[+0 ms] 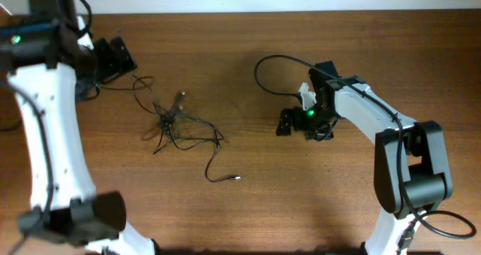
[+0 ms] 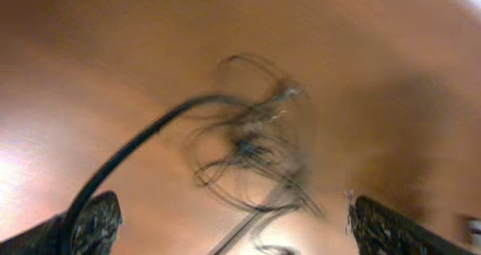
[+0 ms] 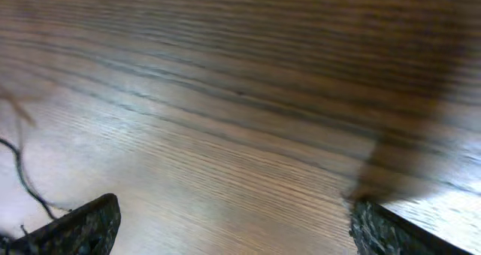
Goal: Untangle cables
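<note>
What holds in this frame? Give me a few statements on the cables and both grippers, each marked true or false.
1. The cables lie in one tangled bunch on the table. True.
2. The right gripper is shut on a cable. False: its jaws stand wide apart, with only bare wood between them.
3. The left gripper is open. True.
4. The bunch lies nearer the right gripper. False: it lies nearer the left one.
</note>
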{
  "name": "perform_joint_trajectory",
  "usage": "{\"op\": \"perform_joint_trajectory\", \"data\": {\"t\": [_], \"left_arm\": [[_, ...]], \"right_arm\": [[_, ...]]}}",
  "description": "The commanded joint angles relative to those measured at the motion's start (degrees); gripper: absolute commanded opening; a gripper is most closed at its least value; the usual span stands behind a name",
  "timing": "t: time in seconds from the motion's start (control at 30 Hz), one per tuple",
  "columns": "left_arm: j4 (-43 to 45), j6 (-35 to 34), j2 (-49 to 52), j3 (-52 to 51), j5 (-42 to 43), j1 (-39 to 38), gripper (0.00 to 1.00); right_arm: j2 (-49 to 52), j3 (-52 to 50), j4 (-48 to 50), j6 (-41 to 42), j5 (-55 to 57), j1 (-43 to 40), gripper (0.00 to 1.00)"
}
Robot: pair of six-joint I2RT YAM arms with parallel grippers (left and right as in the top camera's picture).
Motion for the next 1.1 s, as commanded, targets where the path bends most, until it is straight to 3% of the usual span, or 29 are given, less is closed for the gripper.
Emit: {"op": "perform_joint_trajectory", "data": {"t": [0.0, 0.07, 0.13, 0.4, 0.47, 0.73, 1.07], "left_arm": [[-3.87, 0.61, 9.40, 0.26, -14.69, -0.09, 0.99], [-6.25, 1.79, 14.75, 0.02, -19.30, -0.07, 0.99], [-6.25, 2.03, 17.35, -0.31, -18.49, 0.59, 0.99], [-2.12, 1.97, 0.63, -0.20, 5.92, 3.85, 0.99], [-2.23, 2.14, -0.92, -0.20, 8.17, 2.71, 0.99], [-2.86, 4.68, -1.09, -1.25, 8.00, -8.68, 0.99], [10.19, 4.63, -0.17, -12.52, 5.62, -13.94, 0.99]], "right_arm": [[-0.13, -0.04, -0.39, 0.98, 4.48, -0.02, 0.99], [-0.13, -0.04, -0.37, 0.98, 4.48, -0.02, 0.99], [-0.13, -0.04, -0.35, 0.98, 4.48, -0.02, 0.99], [-0.13, -0.04, -0.33, 0.98, 4.48, -0.02, 0.99], [-0.13, -0.04, -0.33, 0.98, 4.46, -0.02, 0.99], [-0.13, -0.04, -0.33, 0.98, 4.48, -0.02, 0.99], [-0.13, -0.04, -0.33, 0.98, 4.48, -0.02, 0.99]]}}
